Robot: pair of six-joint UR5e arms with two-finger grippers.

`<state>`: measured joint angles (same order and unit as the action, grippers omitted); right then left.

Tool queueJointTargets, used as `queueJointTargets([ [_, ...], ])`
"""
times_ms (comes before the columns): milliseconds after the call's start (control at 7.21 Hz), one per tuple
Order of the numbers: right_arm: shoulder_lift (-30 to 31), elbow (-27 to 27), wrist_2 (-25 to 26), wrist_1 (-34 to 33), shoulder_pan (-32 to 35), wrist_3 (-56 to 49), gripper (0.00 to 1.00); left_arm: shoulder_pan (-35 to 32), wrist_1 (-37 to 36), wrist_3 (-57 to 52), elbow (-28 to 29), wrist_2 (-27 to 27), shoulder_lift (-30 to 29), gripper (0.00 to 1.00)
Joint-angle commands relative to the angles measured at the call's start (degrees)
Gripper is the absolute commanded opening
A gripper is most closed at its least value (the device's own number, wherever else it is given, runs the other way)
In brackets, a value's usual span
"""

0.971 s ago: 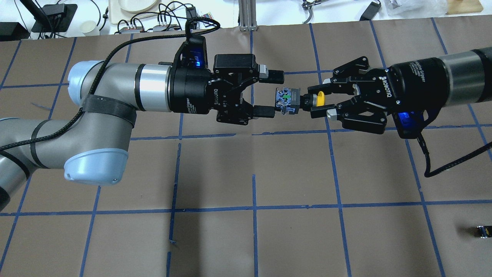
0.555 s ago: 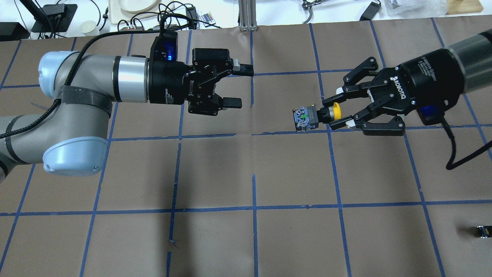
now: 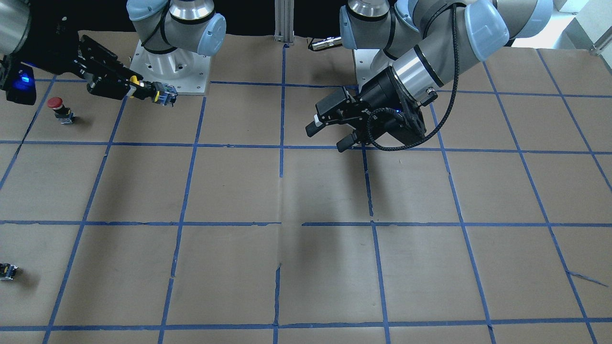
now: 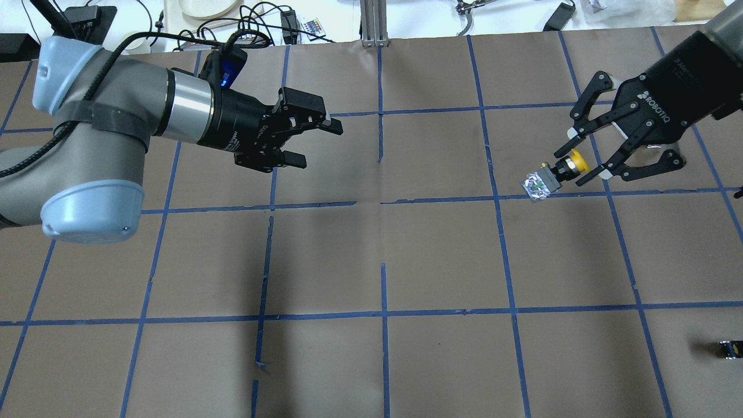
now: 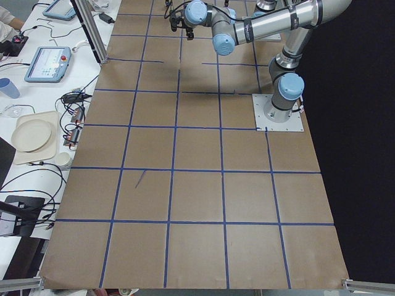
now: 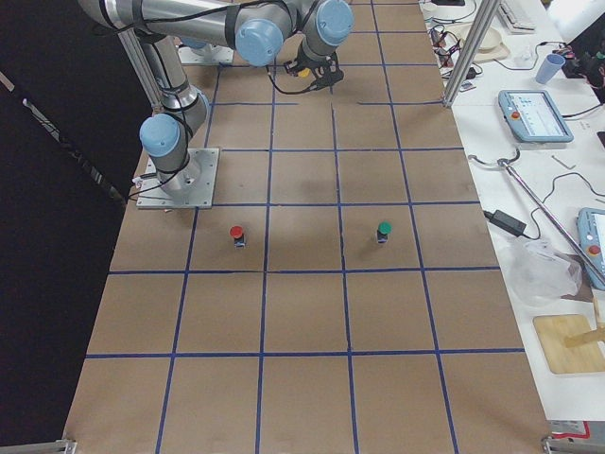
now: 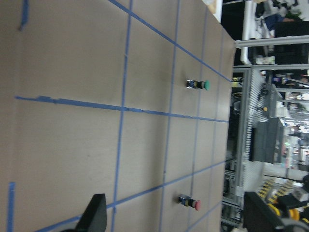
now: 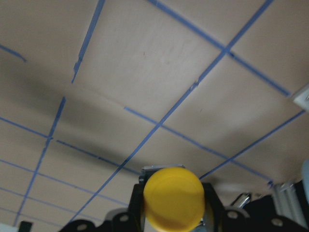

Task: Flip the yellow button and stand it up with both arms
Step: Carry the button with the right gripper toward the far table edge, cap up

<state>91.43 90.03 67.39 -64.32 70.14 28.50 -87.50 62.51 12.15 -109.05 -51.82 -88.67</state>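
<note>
My right gripper (image 4: 572,166) is shut on the yellow button (image 4: 576,160), gripping it at the neck just under the cap. It holds the button above the table, the grey-black body (image 4: 538,184) pointing out toward the table's middle. In the front-facing view the right gripper (image 3: 135,89) holds the button (image 3: 162,94) at the upper left. The yellow cap (image 8: 174,198) fills the bottom of the right wrist view. My left gripper (image 4: 318,145) is open and empty, well left of the button, and also shows in the front-facing view (image 3: 326,137).
A red-capped button (image 3: 58,107) stands near the right arm's side, and a green-capped button (image 6: 383,230) stands further out. The red-capped button's body shows at the top view's lower right edge. Cables and plates lie on the white bench (image 4: 203,23) beyond the table.
My left gripper has drawn back to the left, away from the button's body. My right gripper has carried the button to the right and turned it.
</note>
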Motion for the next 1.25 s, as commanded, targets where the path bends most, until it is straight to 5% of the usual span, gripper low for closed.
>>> queueJointTargets([
  [0,-1.08,0.23,15.16,-7.81,0.00,-16.20,0.05,-0.65,5.40,-0.81,3.48,-15.44,0.25,0.98],
  [277,-2.91,1.02,24.32,-14.93,-0.52,-26.61,0.05,-3.19,10.25,-3.01,5.68,-27.47,1.13,0.99],
  [555,-4.24,4.08,26.56,-24.49,-3.76,-34.35,0.05,-6.36,12.89,-3.36,7.44,-35.59,1.40,0.99],
  [832,-4.42,12.59,26.74,-39.84,-9.12,-45.84,0.05,-5.77,19.53,-6.59,9.89,-37.73,0.97,0.99],
  [1109,-4.59,17.88,26.48,-48.77,-11.42,-49.58,0.05,-5.41,28.77,-11.70,19.88,-37.74,-0.97,0.99],
])
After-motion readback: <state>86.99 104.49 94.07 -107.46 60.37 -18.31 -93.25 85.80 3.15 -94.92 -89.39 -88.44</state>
